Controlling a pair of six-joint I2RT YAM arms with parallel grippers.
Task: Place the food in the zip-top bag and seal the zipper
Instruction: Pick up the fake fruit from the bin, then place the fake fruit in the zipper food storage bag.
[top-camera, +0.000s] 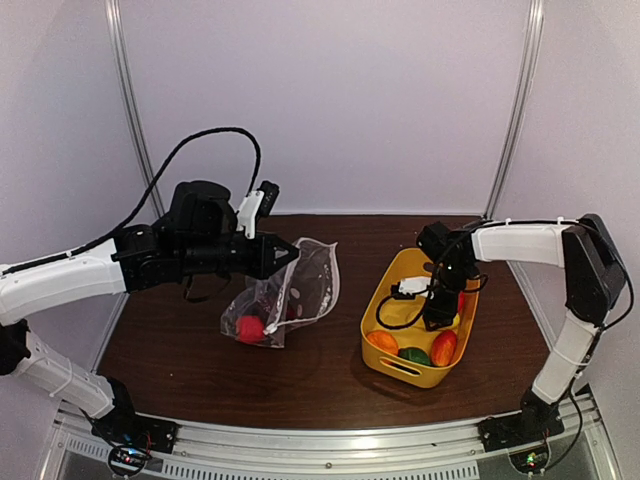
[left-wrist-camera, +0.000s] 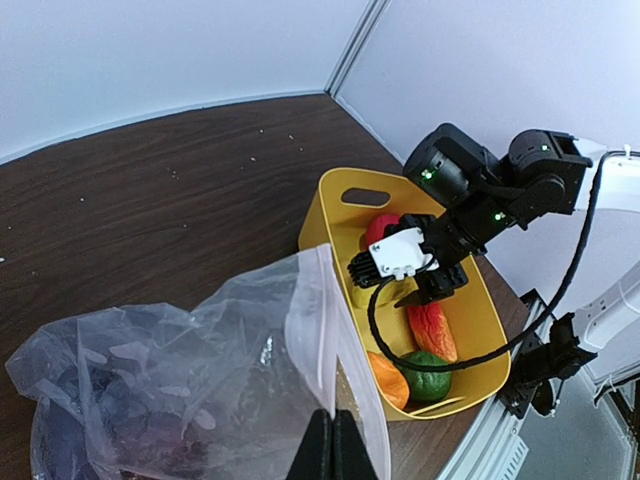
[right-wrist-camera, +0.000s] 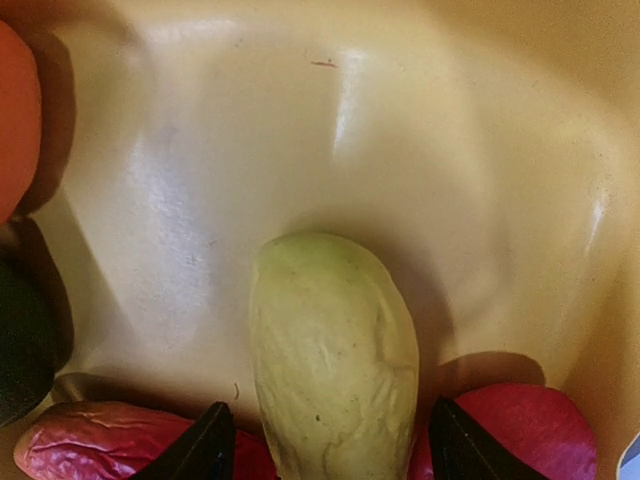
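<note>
Left gripper (left-wrist-camera: 332, 430): clenched on the crinkly zip-top bag (top-camera: 310, 275), left of centre.
Right gripper (right-wrist-camera: 335, 450): I see it spread astride a pale oblong fruit (right-wrist-camera: 335, 340) in the glossy tub (right-wrist-camera: 300, 120), right; perhaps touching.

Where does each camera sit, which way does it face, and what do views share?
Top external: above, behind the bases, looking down at the table; both arms show, left gripper holding the zip-top bag.
Left wrist: on the left arm, facing over the bag toward the yellow tub and right gripper; own fingertips show.
Right wrist: inside the tub, facing down at pale green food; own fingertips flank it.
Shared: all three see the tub.
</note>
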